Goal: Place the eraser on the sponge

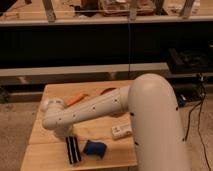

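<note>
Eraser [73, 149] low on tabletop [44, 155], just left of sponge [95, 148] and not atop it; claw [69, 134] directly over eraser's far end, grip state impossible to tell; placement onto sponge left to complete.

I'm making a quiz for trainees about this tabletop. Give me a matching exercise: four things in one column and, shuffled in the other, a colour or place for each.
1 eraser
2 sponge
3 white tube
4 gripper

A dark blue
B at the arm's end, just above the eraser
C black with white stripes
D farther back on the table than the sponge

Pairs: 1-C, 2-A, 3-D, 4-B
</note>
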`<state>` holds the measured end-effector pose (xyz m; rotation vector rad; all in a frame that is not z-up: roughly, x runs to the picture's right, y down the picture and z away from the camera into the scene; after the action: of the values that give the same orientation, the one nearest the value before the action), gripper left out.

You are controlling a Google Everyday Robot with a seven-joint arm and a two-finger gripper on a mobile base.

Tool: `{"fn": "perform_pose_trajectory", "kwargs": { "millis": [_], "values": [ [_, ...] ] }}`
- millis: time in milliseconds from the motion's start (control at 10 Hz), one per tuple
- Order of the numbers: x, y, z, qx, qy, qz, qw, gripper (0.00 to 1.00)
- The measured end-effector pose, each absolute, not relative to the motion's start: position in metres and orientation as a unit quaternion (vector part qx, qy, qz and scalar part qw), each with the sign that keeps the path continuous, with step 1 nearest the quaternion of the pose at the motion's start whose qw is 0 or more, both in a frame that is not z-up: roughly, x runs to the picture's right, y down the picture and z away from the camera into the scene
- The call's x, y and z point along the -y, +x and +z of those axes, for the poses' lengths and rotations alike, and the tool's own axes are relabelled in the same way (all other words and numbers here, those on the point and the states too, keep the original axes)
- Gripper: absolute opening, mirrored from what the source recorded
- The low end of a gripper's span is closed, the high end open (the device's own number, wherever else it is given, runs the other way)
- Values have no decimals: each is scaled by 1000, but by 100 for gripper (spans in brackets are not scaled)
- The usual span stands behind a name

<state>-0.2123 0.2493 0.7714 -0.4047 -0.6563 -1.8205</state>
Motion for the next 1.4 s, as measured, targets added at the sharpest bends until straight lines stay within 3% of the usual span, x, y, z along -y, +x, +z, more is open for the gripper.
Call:
{"fn": "perform_pose_trajectory", "kwargs": {
  "millis": [1400],
  "values": [
    [-183,-121,752,263,-190,-745,583,0]
  ]
}}
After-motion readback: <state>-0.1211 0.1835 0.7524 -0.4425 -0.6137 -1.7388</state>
